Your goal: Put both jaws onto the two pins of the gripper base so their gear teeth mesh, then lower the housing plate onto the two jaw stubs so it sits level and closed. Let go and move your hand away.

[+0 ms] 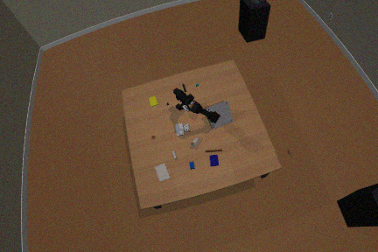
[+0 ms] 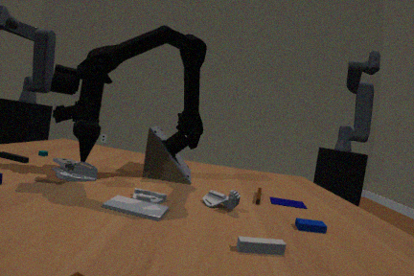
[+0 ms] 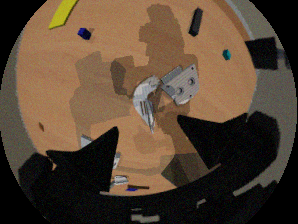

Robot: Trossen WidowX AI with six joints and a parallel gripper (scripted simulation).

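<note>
My gripper [image 3: 148, 124] [image 2: 83, 160] is open and empty, pointing down close above a pale grey jaw. That jaw [image 3: 143, 100] [image 2: 79, 172] is curved, with its narrow end toward the space between the fingertips. Its rounded end lies close beside a grey plate-like part [image 3: 192, 90] with two round features, seemingly the gripper base; I cannot tell whether teeth mesh. Another curved jaw-like part [image 2: 214, 199] [image 1: 195, 143] lies apart on the table. A small white part [image 2: 149, 195] [image 1: 186, 128], possibly the housing plate, sits beside a flat white block [image 2: 134, 206] [image 1: 179, 129].
The arm's grey mounting plate [image 1: 225, 110] is on the table. A black bar [image 3: 196, 22], a teal block [image 3: 227, 54], a dark blue cube [image 3: 84, 33] and a yellow sheet [image 3: 63, 14] lie around. Blue pieces, a brown stick [image 2: 259, 195] and a white bar [image 2: 261, 245] lie farther off.
</note>
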